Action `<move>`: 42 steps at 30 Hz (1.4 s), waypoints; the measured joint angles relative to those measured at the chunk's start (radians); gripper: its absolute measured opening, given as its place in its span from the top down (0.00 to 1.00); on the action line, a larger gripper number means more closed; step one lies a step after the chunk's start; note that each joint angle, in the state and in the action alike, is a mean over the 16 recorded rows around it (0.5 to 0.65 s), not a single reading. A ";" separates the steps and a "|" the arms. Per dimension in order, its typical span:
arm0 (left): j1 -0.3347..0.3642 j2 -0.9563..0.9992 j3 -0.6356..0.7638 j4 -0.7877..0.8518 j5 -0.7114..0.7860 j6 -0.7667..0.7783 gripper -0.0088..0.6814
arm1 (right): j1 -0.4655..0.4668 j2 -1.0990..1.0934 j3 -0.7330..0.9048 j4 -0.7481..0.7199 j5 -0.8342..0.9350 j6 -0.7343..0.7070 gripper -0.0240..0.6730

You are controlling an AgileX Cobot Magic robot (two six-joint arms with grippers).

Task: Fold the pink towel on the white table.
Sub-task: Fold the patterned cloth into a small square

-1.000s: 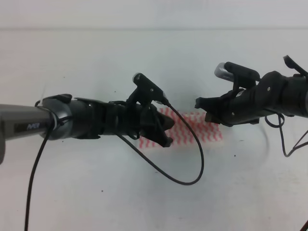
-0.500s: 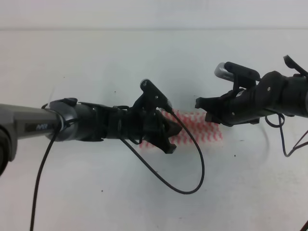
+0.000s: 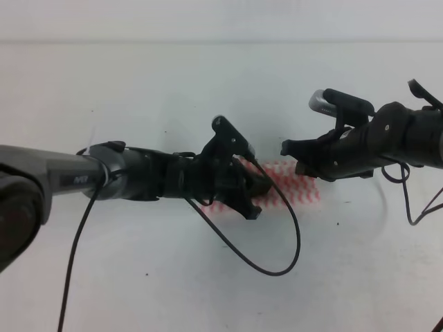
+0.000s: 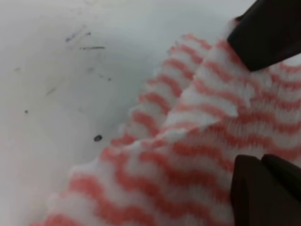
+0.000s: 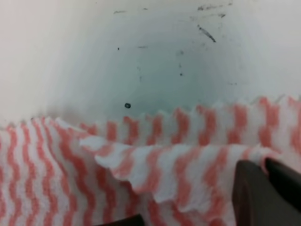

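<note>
The pink towel [image 3: 294, 188] lies as a narrow folded strip on the white table [image 3: 208, 90], between the two arms. My left gripper [image 3: 261, 197] is low over the strip's left half and hides it. In the left wrist view its fingers [image 4: 268, 33] stand well apart over the towel [image 4: 188, 141], where one layer lies doubled over another. My right gripper [image 3: 291, 159] is at the strip's upper right end with its jaws apart. The right wrist view shows a rumpled upper layer of towel [image 5: 155, 169] just ahead of a finger [image 5: 263, 197].
A black cable [image 3: 277, 266] loops from the left arm down onto the table in front of the towel. More cable hangs off the right arm [image 3: 408, 207]. Small dark specks [image 4: 98, 138] mark the white surface.
The left arm has reached further right along the towel, covering more of its left half. The right arm has stayed still.
</note>
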 joint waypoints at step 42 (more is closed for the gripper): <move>-0.030 0.087 -0.177 -0.004 -0.040 0.076 0.99 | -0.007 -0.003 0.000 -0.023 -0.048 0.001 0.73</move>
